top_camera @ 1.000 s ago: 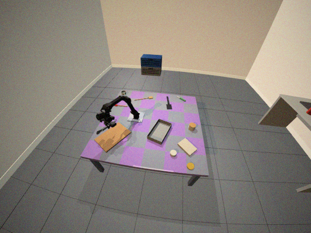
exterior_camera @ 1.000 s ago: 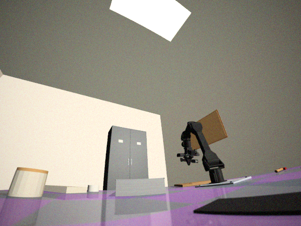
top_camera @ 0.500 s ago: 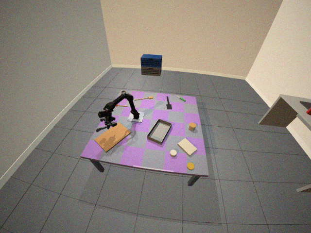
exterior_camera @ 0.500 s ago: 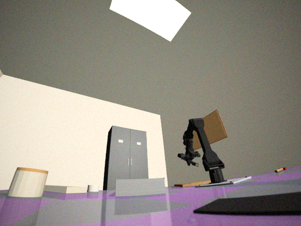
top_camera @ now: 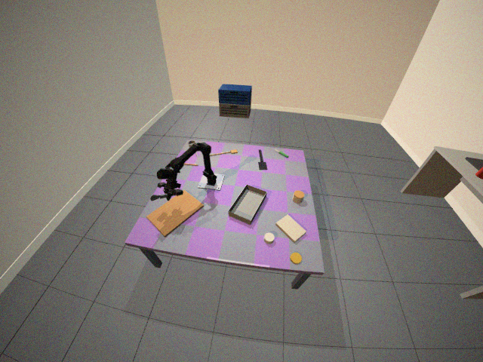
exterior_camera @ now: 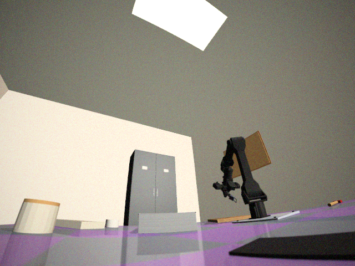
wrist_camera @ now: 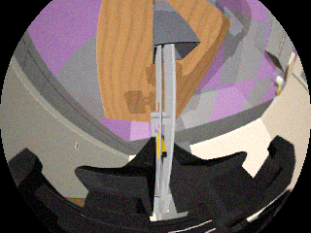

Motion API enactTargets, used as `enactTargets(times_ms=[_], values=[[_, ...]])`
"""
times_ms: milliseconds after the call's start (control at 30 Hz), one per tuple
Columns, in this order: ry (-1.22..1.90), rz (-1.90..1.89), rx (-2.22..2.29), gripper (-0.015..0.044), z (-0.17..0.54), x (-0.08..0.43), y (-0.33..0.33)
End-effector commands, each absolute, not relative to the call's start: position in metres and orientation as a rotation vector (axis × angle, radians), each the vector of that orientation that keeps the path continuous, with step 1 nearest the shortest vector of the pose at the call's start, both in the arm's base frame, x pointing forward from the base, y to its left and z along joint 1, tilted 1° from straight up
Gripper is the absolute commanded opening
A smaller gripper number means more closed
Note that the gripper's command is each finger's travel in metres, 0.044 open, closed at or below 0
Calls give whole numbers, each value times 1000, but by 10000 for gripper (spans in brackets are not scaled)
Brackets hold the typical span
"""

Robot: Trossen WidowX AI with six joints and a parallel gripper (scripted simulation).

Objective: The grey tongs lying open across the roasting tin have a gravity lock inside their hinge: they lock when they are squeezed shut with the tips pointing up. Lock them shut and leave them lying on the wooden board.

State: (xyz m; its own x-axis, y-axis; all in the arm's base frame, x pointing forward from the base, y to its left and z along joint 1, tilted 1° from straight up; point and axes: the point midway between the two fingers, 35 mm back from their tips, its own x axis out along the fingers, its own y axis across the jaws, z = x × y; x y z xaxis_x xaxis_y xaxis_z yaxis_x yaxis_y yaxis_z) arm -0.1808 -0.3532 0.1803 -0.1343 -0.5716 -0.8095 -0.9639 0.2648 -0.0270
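My gripper (top_camera: 170, 193) (wrist_camera: 156, 139) is shut on the grey tongs (wrist_camera: 170, 92), above the wooden board (top_camera: 189, 204) (exterior_camera: 229, 219) (wrist_camera: 121, 44). In the wrist view the tongs' two light grey arms run nearly parallel with a narrow gap, and a dark grey wider end points away from my palm. A small yellow part shows between the arms near the fingers. The tongs are off the board; their shadow and the gripper's fall on it. Whether the lock is engaged cannot be told. The roasting tin (top_camera: 238, 216) (exterior_camera: 167, 223) stands empty at mid-table.
A black spatula (top_camera: 262, 165) (exterior_camera: 300, 246), a wooden utensil (top_camera: 234, 151) and a green-handled tool (top_camera: 283, 154) lie at the back. A round tub (top_camera: 298, 197) (exterior_camera: 37, 216), a cream block (top_camera: 290, 228), a white cylinder (top_camera: 269, 237) and a yellow disc (top_camera: 296, 258) are on the right.
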Motion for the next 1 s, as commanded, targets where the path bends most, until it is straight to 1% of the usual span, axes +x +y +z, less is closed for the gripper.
enactTargets(times_ms=[0,767,967], values=[[1851,645,-1429,-150,182,-180,-351],[2066,493,-1608,-150,176,-168,-327],[2072,489,-1613,-150,176,-168,-327]])
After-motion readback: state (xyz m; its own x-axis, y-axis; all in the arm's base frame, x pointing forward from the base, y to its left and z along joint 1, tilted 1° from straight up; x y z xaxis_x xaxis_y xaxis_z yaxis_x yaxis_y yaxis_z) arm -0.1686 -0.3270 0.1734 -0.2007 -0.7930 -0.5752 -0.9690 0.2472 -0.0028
